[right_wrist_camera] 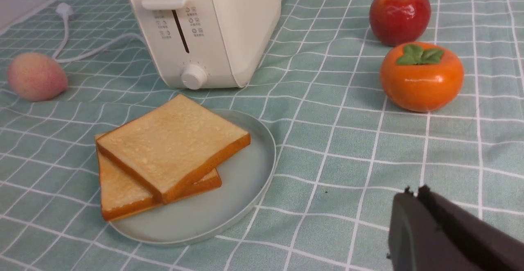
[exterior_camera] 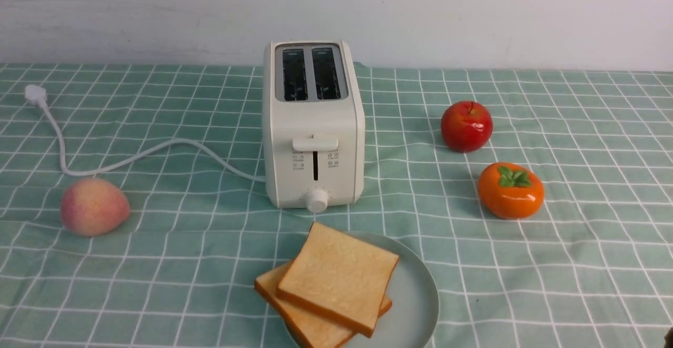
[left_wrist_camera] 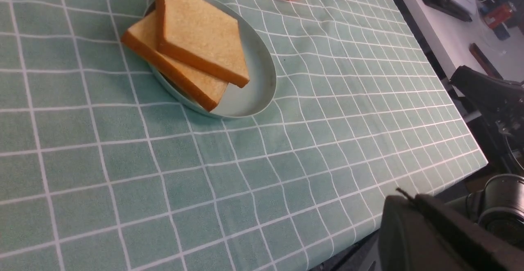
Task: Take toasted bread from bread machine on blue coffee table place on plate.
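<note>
Toast (exterior_camera: 339, 274) on plate (exterior_camera: 413, 295), lettering apparently illegible

You can see two pieces of toast (exterior_camera: 339, 277) on the round plate (exterior_camera: 413, 298), one partly on top of the other. Behind them, your white toaster (exterior_camera: 315, 122) stands on the green table (exterior_camera: 173, 264). The peach (exterior_camera: 94, 207) is on the left; the red apple (exterior_camera: 467, 126) and orange persimmon (exterior_camera: 510, 191) are on the right.
</note>
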`<state>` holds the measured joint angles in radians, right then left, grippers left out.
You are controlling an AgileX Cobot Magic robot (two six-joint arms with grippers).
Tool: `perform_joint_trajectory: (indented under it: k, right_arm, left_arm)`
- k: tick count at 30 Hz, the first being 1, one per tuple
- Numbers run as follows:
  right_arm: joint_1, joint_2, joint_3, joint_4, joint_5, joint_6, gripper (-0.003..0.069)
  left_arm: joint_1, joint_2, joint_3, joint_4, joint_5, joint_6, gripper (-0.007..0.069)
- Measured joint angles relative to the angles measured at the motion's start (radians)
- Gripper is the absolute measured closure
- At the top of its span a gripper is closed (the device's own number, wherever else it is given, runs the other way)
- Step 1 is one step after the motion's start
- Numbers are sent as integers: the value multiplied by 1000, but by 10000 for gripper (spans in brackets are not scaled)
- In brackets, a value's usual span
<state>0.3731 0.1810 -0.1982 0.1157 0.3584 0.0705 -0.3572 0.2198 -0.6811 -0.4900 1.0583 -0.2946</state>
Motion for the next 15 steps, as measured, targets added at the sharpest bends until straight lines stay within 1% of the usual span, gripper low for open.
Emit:
perform_joint_trajectory:
  k: [4,5,6,7,8,9,10,11,12,13,15]
  right_arm:
    - [0,0,0,0,0,0,657]
    - [0,0,0,0,0,0,657]
    - [0,0,0,0,0,0,657]
    - [0,0,0,0,0,0,656]
    - [0,0,1,0,0,0,655]
    - [0,0,1,0,0,0,655]
    - [0,0,1,-1,0,0,654]
    - [0,0,1,-1,0,0,652]
    - [0,0,1,-1,0,0,652]
    - [0,0,1,-1,0,0,649]
    - [0,0,1,-1,0,0,646]
  left_arm:
    - [7,-6,13,23,-35,20,638]
    - [27,-31,37,92,-101,37,638]
    - [30,-40,41,102,-111,39,638]
    - [45,-61,66,142,-173,44,638]
    - [81,-97,116,217,-282,48,638]
    - [110,-127,163,264,-392,48,638]
    - [123,-132,184,282,-411,49,638]
    - [180,-179,278,348,-578,49,638]
    - [195,-184,303,361,-595,49,638]
    - [255,-221,404,396,-720,49,638]
    - [321,-231,529,411,-819,49,638]
